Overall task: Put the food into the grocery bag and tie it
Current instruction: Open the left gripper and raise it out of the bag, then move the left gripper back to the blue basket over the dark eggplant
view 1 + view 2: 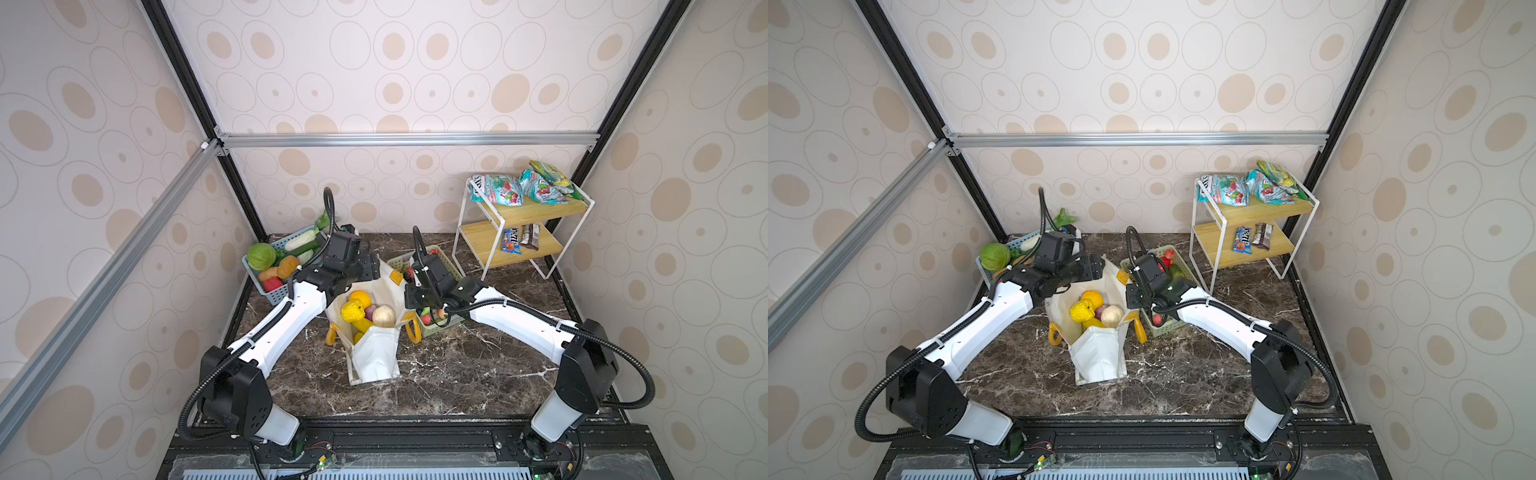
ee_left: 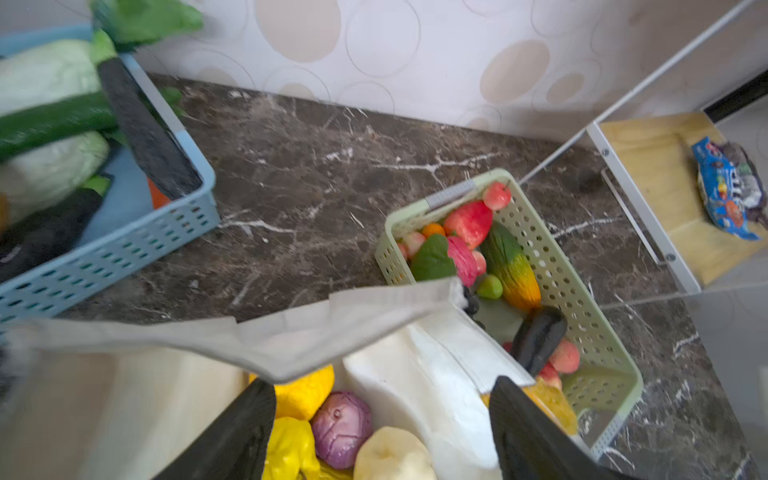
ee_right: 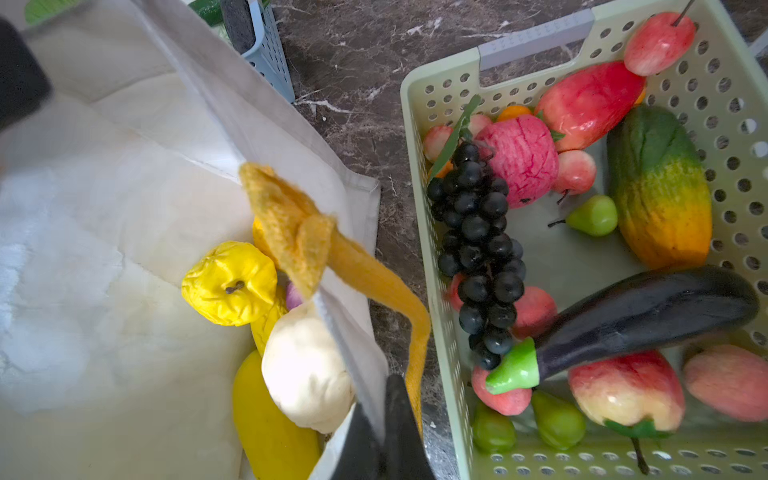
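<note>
Grocery bag: the grocery bag (image 1: pixel 374 357) stands upright in the middle of the bench (image 1: pixel 436 374), between the two arms, with its mouth open upward.
In the bag: an orange (image 1: pixel 360 299), a wrinkled yellow fruit (image 1: pixel 352 312), a purple onion (image 1: pixel 370 311) and a pale cauliflower (image 1: pixel 383 316). A smooth yellow fruit (image 3: pixel 270 424) lies lower down.
Blue basket: the blue basket (image 1: pixel 272 293) sits at the back left. It holds a green cabbage (image 1: pixel 262 255), a cucumber (image 2: pixel 54 120), pale cabbages and some orange and red pieces.
Green basket: the green basket (image 3: pixel 415 166) is just beside the bag on its right. It holds black grapes (image 3: pixel 478 249), an eggplant (image 3: pixel 644 316), apples, small pears and a mango.
Rack: the two-shelf rack (image 1: pixel 523 212) stands at the back right, with snack packets (image 1: pixel 498 193) on top and candy bars (image 1: pixel 519 239) below.
Bench: dark brown marble with white veins.
Room: the walls are papered with beige ovals, with metal frame bars at the corners.
Bag's lie: the long axis runs from the front edge toward the back wall, the far end swung a little to the right. A yellow-orange handle (image 3: pixel 374 282) hangs down the side toward the green basket.
Left fingers: the left fingers (image 2: pixel 249 432) are spread wide and empty above the bag's far end.
Right fingers: the right fingers (image 3: pixel 401 432) are clenched on the bag's right rim, next to the handle.
</note>
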